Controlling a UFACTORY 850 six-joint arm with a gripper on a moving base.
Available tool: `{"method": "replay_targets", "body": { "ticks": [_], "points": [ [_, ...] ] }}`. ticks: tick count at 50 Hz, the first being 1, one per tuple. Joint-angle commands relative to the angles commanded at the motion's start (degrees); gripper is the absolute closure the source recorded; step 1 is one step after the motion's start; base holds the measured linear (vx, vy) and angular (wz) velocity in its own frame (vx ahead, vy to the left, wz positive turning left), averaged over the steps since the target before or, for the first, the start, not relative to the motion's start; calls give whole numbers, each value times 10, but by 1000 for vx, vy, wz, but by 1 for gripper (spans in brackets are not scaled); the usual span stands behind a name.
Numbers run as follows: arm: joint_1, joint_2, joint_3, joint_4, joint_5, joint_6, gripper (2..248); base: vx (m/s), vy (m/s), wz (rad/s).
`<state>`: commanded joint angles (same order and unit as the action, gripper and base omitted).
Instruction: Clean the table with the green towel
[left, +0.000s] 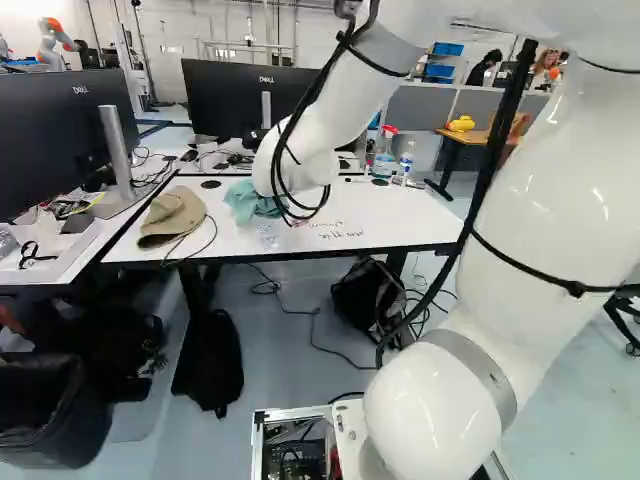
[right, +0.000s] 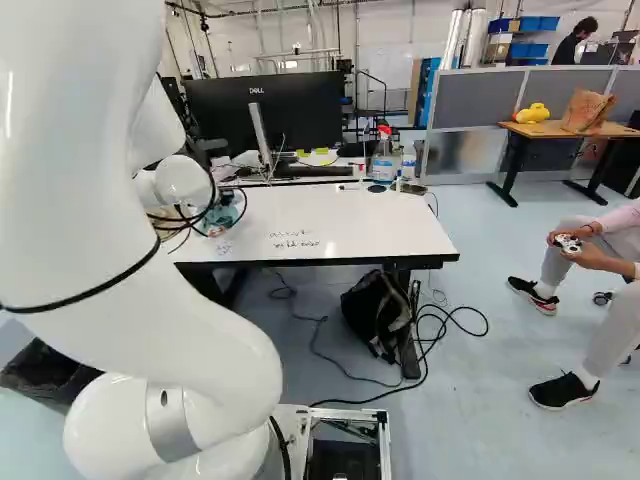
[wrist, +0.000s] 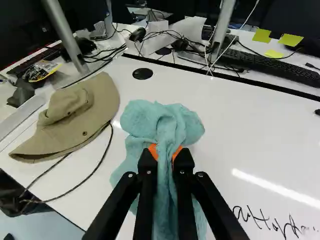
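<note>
In the right base view my gripper (right: 226, 200) is low over the left part of the white table (right: 370, 215), largely hidden by cables and the wrist. Seen from the wrist, the gripper (wrist: 166, 154) is shut on the green towel (wrist: 162, 125), a bunched teal cloth pinched between the orange pads. Its folds spread ahead of the fingers and drape down between and beside them. The towel (left: 246, 200) also shows left of the arm's wrist in the left base view. Black handwriting (wrist: 270, 220) marks the tabletop beside the gripper.
A tan hat (wrist: 75, 120) with a long cord lies beside the towel. Monitors (right: 265, 115) and a keyboard (wrist: 270, 67) stand beyond the table's far edge, with a spray bottle (right: 382, 155). Another robot (left: 55, 40) is far back. A backpack (right: 375, 310) sits under the table.
</note>
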<state>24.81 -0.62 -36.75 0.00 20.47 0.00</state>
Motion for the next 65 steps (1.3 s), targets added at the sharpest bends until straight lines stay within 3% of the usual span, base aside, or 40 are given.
{"method": "replay_targets", "body": {
  "ticks": [27, 43, 65],
  "points": [
    [14, 74, 72, 0, 0, 0, 204, 0, 0, 0],
    [14, 75, 73, 0, -9, 0, 204, 0, 0, 0],
    [14, 75, 73, 0, -58, 0, 204, 0, 0, 0]
  ]
}}
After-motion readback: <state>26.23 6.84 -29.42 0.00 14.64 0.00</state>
